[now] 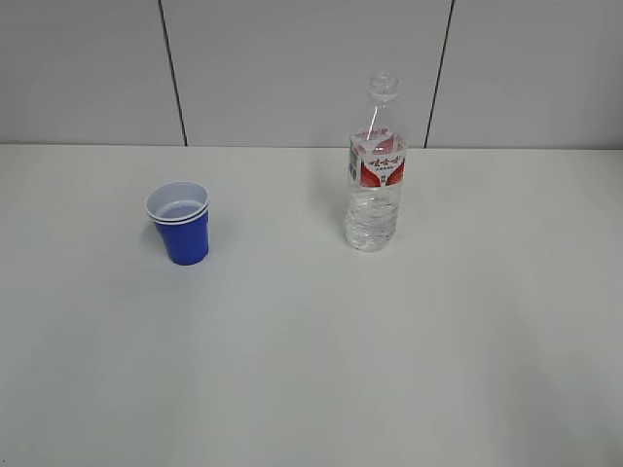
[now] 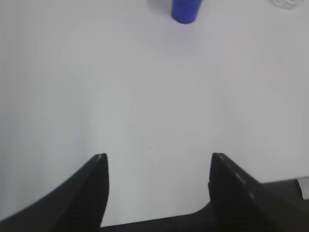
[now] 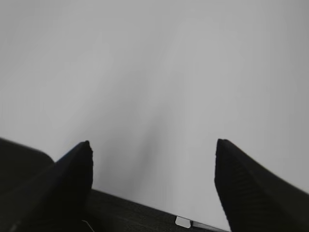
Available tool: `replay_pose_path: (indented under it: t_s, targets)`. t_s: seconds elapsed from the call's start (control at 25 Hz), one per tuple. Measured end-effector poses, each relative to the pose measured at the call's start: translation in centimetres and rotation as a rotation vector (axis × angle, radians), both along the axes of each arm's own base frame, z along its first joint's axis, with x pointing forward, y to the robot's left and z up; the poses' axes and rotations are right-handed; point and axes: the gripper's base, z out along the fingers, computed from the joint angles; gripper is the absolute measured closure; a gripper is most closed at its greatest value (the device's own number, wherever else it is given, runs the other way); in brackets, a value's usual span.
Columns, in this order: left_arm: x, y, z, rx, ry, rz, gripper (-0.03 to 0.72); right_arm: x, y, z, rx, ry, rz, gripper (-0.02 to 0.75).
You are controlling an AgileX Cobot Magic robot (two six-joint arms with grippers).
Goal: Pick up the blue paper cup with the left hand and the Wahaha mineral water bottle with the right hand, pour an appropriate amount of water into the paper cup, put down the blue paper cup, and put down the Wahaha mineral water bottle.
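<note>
Exterior view, left to right: the cup (image 1: 179,223) stands upright on the white counter (image 1: 311,370), left of centre; its doubled white rim suggests two nested cups. The bottle (image 1: 375,165) stands upright right of centre, well apart from the cup and slightly farther back, capless, with a red-and-white label and water (image 1: 371,222) filling roughly its lower part. Neither arm appears in this view.

Left wrist view: the left tool (image 2: 158,157) is spread wide and empty over bare counter; the cup (image 2: 185,10) sits far ahead at the top edge, slightly right of the tool's centre line. A sliver of the bottle (image 2: 288,4) shows at the top right corner.

Right wrist view: the right tool (image 3: 153,143) is likewise spread wide and empty; only bare counter lies ahead, and the bottle is out of this view.

Judgement: no pickup has begun. Likely risks: a nested cup is light and may slide, tip, or separate from its inner cup if one finger arrives first; the thin paper may crush under a hard squeeze. The open, tall bottle may topple and spill if nudged high on its body, and the right tool must find it without seeing it at present
</note>
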Motion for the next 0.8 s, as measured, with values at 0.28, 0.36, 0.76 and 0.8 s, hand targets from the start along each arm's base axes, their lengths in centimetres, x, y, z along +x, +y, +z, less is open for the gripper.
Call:
replay_pose_path:
  t_s: [0.28,0.36,0.76,0.8]
  targets:
    - [-2.1,0.6,0.3,-0.019,-0.141,0.16,0.198,-2.1,-0.5,0.1,-0.004,-0.13,-0.218,0.15]
    - [-3.0,0.6,0.3,-0.025,-0.192,0.165,0.198,-2.7,-0.5,0.1,-0.001,-0.171,-0.222,0.15]
    - [-3.5,0.7,0.2,-0.029,-0.226,0.167,0.198,-2.9,-0.6,0.1,-0.011,-0.184,-0.229,0.15]
    - [-3.5,0.7,0.2,-0.029,-0.226,0.167,0.198,-2.9,-0.6,0.1,-0.011,-0.184,-0.229,0.15]
